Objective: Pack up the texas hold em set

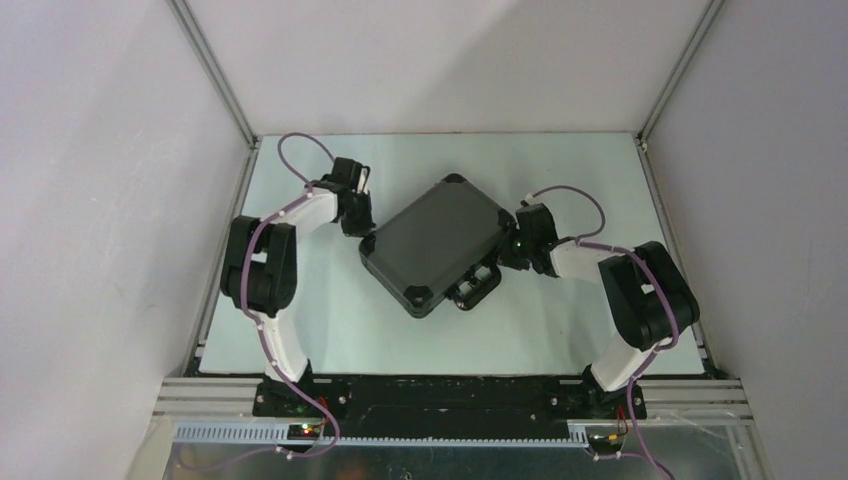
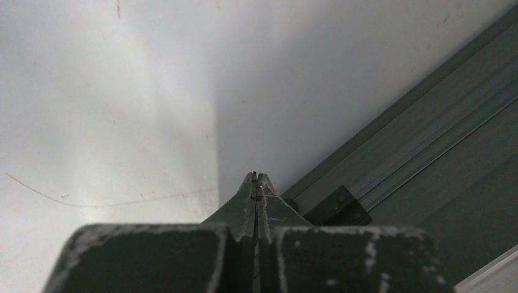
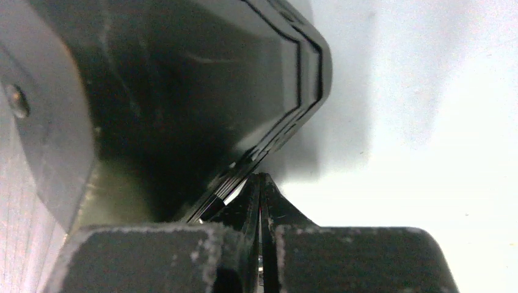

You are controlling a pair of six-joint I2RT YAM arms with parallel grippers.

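The black hard case (image 1: 437, 241) lies closed and turned diagonally in the middle of the white table, its handle (image 1: 475, 287) at the near right side. The chips, card decks, dice and buttons are out of view. My left gripper (image 1: 357, 222) is shut and empty just beside the case's left corner; in its wrist view the gripper (image 2: 256, 177) shows closed fingers pointing down at the table top and the case's side. My right gripper (image 1: 517, 248) is shut and empty against the case's right edge; in the right wrist view the gripper (image 3: 261, 178) touches the case's seam (image 3: 183, 110).
White enclosure walls rise left, back and right. The case's grey side (image 2: 421, 140) with a black corner piece lies by the left gripper. The table's bare surface (image 1: 330, 330) lies between the case and the arm bases.
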